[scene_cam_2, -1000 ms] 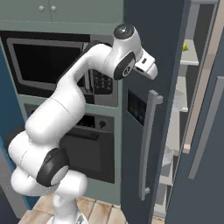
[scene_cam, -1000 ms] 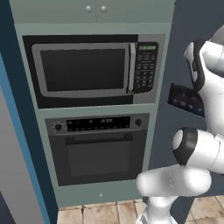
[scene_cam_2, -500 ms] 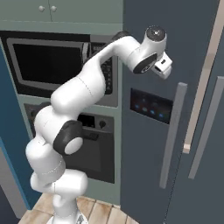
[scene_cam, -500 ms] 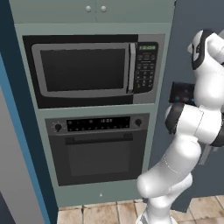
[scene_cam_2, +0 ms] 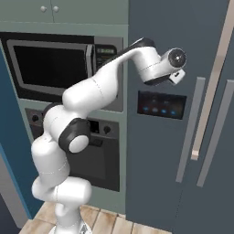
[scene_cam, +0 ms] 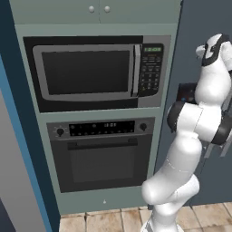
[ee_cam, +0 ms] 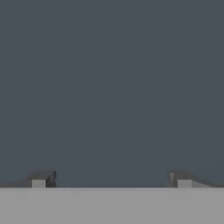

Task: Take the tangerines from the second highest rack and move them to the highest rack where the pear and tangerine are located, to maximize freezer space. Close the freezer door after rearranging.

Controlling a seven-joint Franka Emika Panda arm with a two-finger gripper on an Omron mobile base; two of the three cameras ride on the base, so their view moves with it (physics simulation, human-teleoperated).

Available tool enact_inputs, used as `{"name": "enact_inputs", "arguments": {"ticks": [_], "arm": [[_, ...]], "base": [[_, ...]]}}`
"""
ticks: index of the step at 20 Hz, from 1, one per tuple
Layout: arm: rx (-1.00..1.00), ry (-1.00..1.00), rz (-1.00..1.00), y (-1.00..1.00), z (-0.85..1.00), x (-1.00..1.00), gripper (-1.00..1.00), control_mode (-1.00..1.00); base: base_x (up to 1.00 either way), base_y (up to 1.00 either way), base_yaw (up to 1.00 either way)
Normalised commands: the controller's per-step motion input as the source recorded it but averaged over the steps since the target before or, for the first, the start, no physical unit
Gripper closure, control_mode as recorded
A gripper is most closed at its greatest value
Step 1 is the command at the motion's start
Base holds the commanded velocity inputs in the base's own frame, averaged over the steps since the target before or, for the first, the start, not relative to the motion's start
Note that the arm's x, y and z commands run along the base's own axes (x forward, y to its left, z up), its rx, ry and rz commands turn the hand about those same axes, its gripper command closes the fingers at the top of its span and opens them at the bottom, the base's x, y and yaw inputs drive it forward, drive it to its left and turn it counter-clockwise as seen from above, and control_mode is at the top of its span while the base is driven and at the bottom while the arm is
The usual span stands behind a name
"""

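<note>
Presently, door: the freezer door (scene_cam_2: 178, 114) stood almost shut, dark face outward.
Claw: the gripper (ee_cam: 111, 178) was released, fingers spread wide, facing the bare door panel, grasping nothing.
Fruit: tangerines hidden behind the door.
Technique: pressing flat and square, judged best, would seat the door fully.

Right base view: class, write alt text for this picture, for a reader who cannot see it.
A white robot arm reaches from the lower left up to the shut dark blue-grey freezer door, its hand against the door above a small dark control panel. Long pale handles run down the doors to the right. A microwave and an oven sit behind the arm.
</note>
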Motion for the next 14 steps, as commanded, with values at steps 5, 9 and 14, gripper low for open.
{"name": "enact_inputs", "arguments": {"ticks": [5,9,14], "arm": [[0.01,-0.24,0.07,0.49,-0.53,0.08,-1.00,-1.00],[0.01,-0.08,0.07,0.54,-0.44,0.14,-1.00,-1.00],[0.00,0.00,0.08,0.51,-0.32,0.04,-1.00,-1.00]], "base": [[0.00,0.00,0.00],[0.00,0.00,0.00],[0.00,0.00,0.00]]}}
